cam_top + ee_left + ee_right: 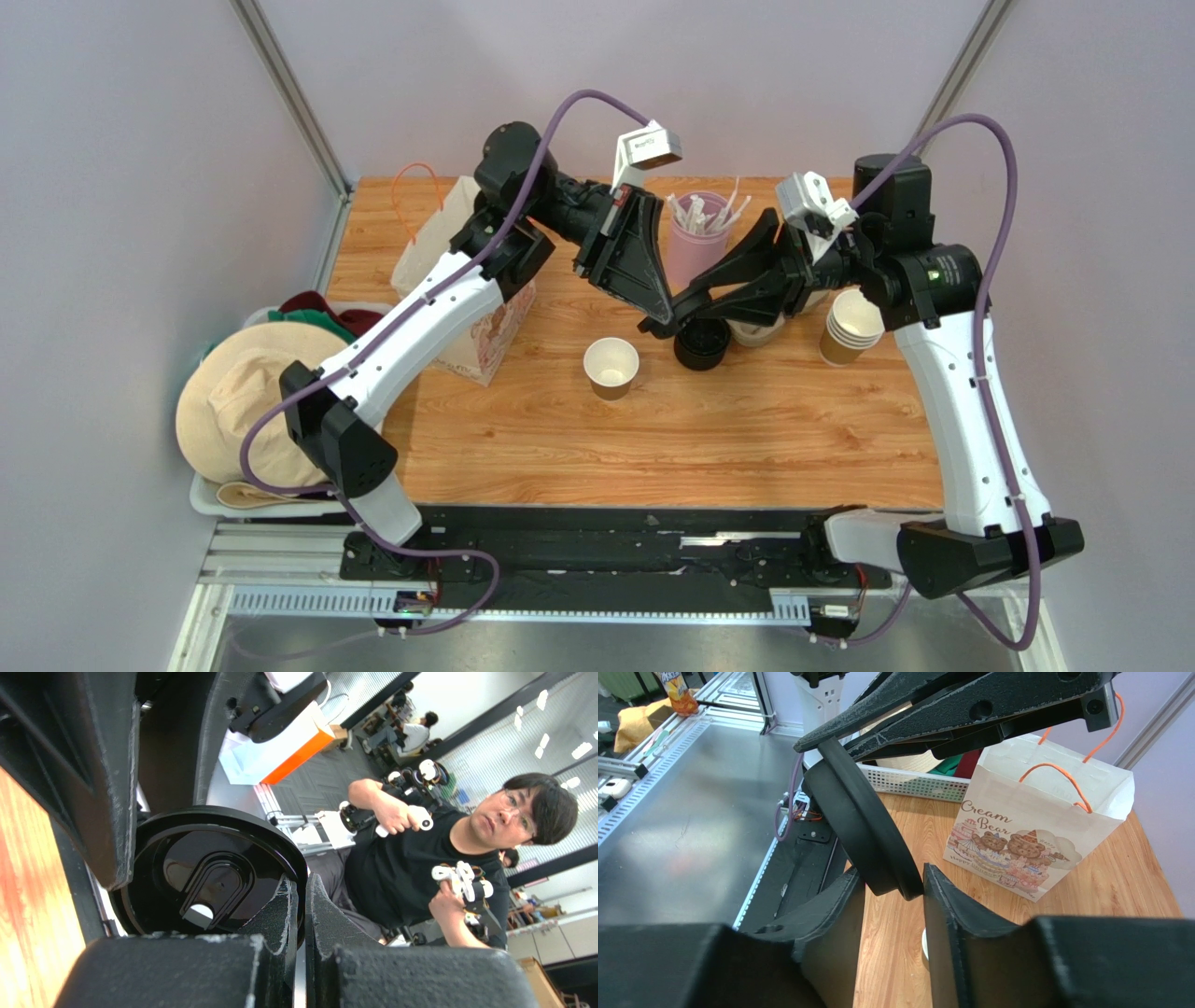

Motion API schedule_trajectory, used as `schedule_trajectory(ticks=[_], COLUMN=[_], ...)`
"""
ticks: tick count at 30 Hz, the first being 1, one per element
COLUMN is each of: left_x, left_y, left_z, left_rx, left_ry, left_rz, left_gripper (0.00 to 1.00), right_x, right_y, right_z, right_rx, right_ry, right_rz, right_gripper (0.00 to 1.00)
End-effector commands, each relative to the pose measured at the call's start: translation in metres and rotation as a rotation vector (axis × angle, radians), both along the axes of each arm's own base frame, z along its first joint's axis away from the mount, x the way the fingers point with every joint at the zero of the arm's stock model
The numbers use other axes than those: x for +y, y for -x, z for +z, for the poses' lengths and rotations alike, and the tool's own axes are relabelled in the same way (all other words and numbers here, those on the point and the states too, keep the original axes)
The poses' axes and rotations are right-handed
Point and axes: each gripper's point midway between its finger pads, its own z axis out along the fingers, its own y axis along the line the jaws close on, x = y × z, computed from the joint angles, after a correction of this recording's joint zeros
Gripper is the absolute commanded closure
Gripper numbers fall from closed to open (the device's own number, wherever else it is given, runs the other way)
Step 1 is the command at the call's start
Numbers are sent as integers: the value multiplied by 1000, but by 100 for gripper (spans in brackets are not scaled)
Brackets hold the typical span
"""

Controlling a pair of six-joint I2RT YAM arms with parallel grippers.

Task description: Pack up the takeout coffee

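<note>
Wore white shells on left arm (421,329) and right arm (968,406), black joint housings (344,434) between. Trailed purple cables (603,94) base to wrist. Carried white camera boxes (648,144) at wrists. Ended in matte black, grainy, wedge-shaped fingers (962,924).

Lid (861,836) stands on edge, upper rim pinched by the left gripper (815,740) reaching in from the side. Lower rim sits between the right gripper (892,875) fingers, close on both sides; contact unclear. Behind it, a bag (1025,833) stands upright on the table (1102,889), orange handles up.
</note>
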Motion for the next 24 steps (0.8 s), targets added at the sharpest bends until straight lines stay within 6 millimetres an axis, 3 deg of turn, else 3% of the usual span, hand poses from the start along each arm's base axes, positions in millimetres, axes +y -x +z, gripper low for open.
schedule_trajectory(ticks=[1,8,11,15,24], left_x=[31,32,33,34,37], left_y=[18,16,13,1,-31], left_z=[-14,-16,-15,-15,-14], left_rx=[-105,-105,-115,-116,-148], left_ry=[-40,-49,-48,-50,-54], left_rz=[-215,-223,-213,-179,-92], left_gripper=[100,97,89,76,65], right_x=[0,-1,-3,-4,-4], right_y=[30,36,38,42,41], right_z=[23,21,18,20,19], right_rx=[-4,22,26,27,43], right_ry=[-72,-71,-66,-63,-52], right_rz=[135,141,131,125,108], right_gripper=[66,75,78,81,88])
